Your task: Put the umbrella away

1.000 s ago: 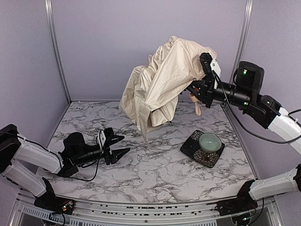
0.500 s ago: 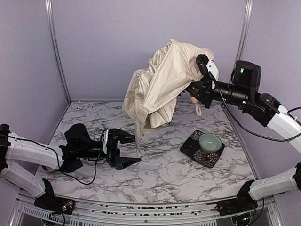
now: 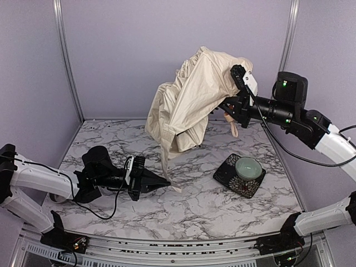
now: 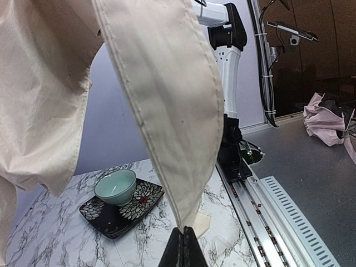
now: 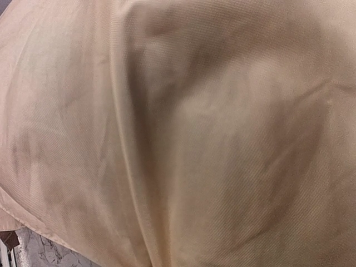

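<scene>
Counter (image 3: 194, 214) of veined marble, lilac walls (image 3: 122, 50) around; right jaws grip the umbrella (image 3: 189, 100) aloft, left jaws closed on its strap (image 4: 167, 111).

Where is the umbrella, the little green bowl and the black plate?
umbrella (image 3: 189, 105): top view, on its cream fabric.
green bowl (image 3: 248, 167): top view, on its inside.
black plate (image 3: 225, 175): top view, on its bare left corner.
</scene>
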You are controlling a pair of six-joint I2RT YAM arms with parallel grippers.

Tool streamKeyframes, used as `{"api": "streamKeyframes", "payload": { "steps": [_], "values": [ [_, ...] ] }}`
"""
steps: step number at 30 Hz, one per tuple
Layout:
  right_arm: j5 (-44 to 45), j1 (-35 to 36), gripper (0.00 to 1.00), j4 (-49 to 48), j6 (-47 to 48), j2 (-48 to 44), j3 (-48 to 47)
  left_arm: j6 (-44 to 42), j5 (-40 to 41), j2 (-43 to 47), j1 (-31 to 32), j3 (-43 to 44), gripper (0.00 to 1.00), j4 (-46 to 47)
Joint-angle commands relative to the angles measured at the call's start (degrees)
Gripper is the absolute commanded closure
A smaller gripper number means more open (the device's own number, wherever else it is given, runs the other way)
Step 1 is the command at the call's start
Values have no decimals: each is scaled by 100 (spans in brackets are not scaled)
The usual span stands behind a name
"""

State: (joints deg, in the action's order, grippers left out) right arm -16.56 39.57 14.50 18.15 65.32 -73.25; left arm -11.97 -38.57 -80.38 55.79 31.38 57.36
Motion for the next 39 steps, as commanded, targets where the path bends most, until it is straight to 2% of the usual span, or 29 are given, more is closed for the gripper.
{"api": "streamKeyframes", "payload": {
  "steps": [1, 3, 4, 5, 6, 8, 11, 15, 16, 17, 19, 20, 26, 31, 36, 39],
  "values": [
    [39, -46, 100, -320, 31, -163, -173, -53, -59, 172, 23, -131, 94, -42],
    [24, -46, 100, -272, 46, -113, -205, -109, 26, 172, 15, -121, 86, -68],
    [8, -46, 100, -265, 40, -99, -202, -159, 15, 172, 15, -96, 79, -86],
    [-18, -42, 100, -268, 45, -94, -212, -165, -3, 155, 12, -57, 64, -93],
    [-43, -43, 100, -276, 40, -85, -209, -147, -25, 123, 17, -2, 56, -94],
    [-74, -46, 100, -294, 31, -80, -209, -76, -70, 5, 20, 158, 53, -98],
    [-101, -46, 100, -356, 17, -97, -177, 39, -167, -213, 19, 403, 62, -94],
    [-80, -46, 100, -365, 16, -144, -117, 102, -419, -341, 22, 517, 61, -95],
    [-54, -46, 100, -357, 20, -156, -103, 119, -457, -346, 23, 526, 64, -94],
    [-34, -46, 100, -345, 30, -159, -108, 123, -494, -340, 26, 523, 72, -98],
    [-15, -46, 100, -343, 39, -165, -102, 84, -445, -303, 25, 464, 95, -94],
    [-14, -47, 100, -323, 39, -177, -103, 36, -363, -250, 16, 393, 100, -94],
    [348, -54, 100, 31, 117, -268, -381, -474, 407, 203, -79, -219, 100, -309],
    [322, -59, 100, 459, 368, -437, -593, -842, 843, 481, -520, -553, 100, -824],
    [-1017, -55, 100, 970, 794, -561, -716, -1708, 1570, 46, -809, -263, 100, -1800],
    [-1981, -47, 100, 1243, 903, -485, -756, -1923, 1684, -202, -984, -97, 100, -1886]
  ]
}}
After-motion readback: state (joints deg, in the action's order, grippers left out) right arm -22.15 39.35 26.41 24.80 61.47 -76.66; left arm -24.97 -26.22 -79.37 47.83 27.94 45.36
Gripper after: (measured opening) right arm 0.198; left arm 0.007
